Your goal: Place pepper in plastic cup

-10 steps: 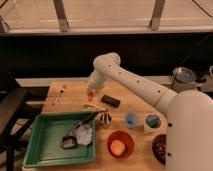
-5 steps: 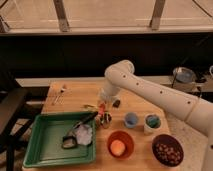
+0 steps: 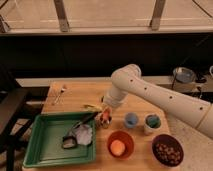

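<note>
My gripper (image 3: 105, 118) hangs from the white arm over the middle of the wooden table (image 3: 80, 95), just past the green tray's right far corner. It is shut on the small orange-red pepper (image 3: 105, 115), which shows between the dark fingers, held well above the table. The light-blue plastic cup (image 3: 131, 119) stands a short way to the right of the gripper, apart from it and with nothing showing in it.
A white cup with teal inside (image 3: 152, 122) stands right of the blue cup. An orange bowl with a round orange fruit (image 3: 120, 145) and a dark bowl of nuts (image 3: 167, 150) stand in front. The green tray (image 3: 45, 150) holds utensils and crumpled wrap. A yellow-green item (image 3: 90, 106) lies left of the gripper.
The arm has swung right and toward the front, carrying the pepper from the table's middle-left to a spot just left of the blue cup.
</note>
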Action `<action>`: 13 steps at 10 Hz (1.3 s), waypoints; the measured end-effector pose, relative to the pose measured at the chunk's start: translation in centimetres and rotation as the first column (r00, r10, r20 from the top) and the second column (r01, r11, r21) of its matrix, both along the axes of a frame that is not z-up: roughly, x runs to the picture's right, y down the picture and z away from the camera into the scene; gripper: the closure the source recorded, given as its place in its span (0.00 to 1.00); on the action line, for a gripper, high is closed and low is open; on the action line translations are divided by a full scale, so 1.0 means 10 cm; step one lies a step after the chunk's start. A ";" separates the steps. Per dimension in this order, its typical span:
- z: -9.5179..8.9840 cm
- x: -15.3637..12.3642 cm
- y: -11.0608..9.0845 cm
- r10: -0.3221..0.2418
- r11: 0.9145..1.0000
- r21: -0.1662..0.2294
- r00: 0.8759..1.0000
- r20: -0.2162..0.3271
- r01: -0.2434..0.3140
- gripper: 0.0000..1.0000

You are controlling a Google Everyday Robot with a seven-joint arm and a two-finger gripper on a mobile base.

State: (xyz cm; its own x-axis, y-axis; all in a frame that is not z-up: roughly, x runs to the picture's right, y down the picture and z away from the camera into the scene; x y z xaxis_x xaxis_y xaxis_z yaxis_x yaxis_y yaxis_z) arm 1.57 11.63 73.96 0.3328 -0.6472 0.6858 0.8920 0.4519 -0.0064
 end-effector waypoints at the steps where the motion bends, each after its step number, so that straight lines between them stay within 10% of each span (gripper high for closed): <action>1: 0.00 0.00 0.00 0.000 1.000 0.000 1.000 0.000 0.000 1.00; 5: -0.03 0.04 0.01 -0.009 1.000 0.001 1.000 -0.006 0.009 1.00; 13: -0.10 1.07 0.28 0.046 0.999 0.014 0.985 -0.169 -0.045 0.87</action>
State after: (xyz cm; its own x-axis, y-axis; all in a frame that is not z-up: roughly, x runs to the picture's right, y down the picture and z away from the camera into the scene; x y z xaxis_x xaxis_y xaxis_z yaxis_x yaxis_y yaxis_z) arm 12.27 14.42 72.94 0.4728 -0.6353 0.6106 0.8570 0.4927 -0.1510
